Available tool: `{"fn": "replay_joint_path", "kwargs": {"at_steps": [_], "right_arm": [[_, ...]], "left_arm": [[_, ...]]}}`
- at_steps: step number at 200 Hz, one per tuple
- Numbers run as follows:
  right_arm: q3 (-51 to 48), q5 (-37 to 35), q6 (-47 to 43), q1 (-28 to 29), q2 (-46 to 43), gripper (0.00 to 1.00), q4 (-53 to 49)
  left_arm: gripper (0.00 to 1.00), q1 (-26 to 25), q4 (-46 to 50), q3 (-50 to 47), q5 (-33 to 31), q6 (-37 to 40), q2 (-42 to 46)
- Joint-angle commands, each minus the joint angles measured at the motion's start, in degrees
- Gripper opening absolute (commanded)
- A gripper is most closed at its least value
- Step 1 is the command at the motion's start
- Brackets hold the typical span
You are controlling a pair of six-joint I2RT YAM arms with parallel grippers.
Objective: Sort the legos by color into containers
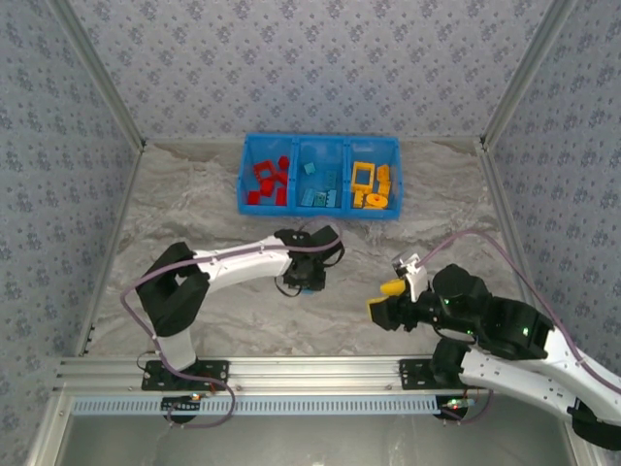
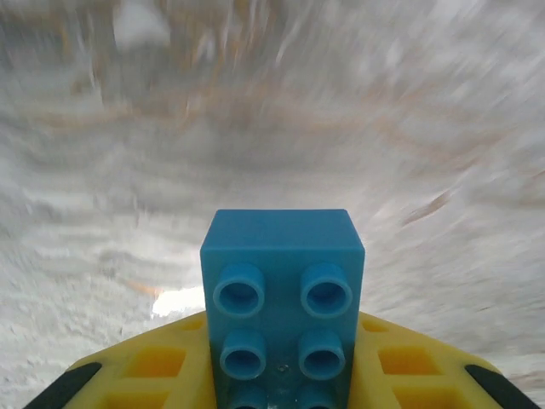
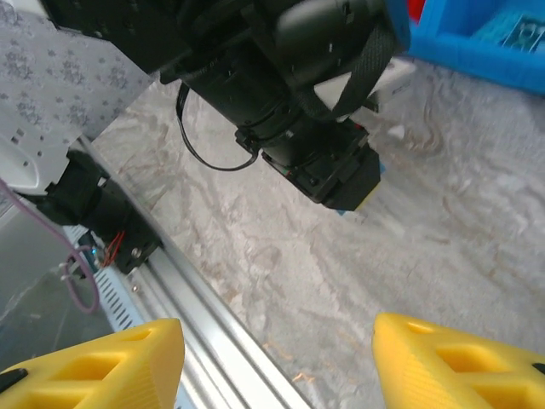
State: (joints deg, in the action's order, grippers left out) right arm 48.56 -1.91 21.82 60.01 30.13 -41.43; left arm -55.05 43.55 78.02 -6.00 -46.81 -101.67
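A light blue brick with round studs sits clamped between the yellow fingers of my left gripper, which hangs low over the table's middle. The bright blue tray stands at the back; its left compartment holds red bricks, the middle one light blue bricks, the right one orange-yellow bricks with a yellow frame. My right gripper is open over bare table at the right, its yellow fingers wide apart with nothing between them. The left arm's wrist looms in the right wrist view.
The marble-patterned tabletop is fenced by patterned walls on three sides. An aluminium rail runs along the near edge, also seen as a rail in the right wrist view. The left arm's white link crosses the table's left middle.
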Motion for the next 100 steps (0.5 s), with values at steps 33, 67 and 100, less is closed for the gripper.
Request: {"fn": "replay_joint_path", "kwargs": {"at_steps": [33, 67, 100], "right_arm": [[2.2, -20.0, -17.7, 0.4, 8.5, 0.64, 21.4], [4.4, -26.7, -22.5, -3.4, 17.9, 0.65, 30.6], [6.0, -22.4, -18.6, -12.6, 25.6, 0.65, 36.5]], "left_arm": [[0.32, 9.7, 4.5, 18.8, 0.5, 11.4, -4.5], [0.32, 14.1, 2.9, 30.0, 3.4, 17.0, -11.5], [0.32, 16.5, 4.0, 43.2, 2.7, 19.9, -20.7]]}}
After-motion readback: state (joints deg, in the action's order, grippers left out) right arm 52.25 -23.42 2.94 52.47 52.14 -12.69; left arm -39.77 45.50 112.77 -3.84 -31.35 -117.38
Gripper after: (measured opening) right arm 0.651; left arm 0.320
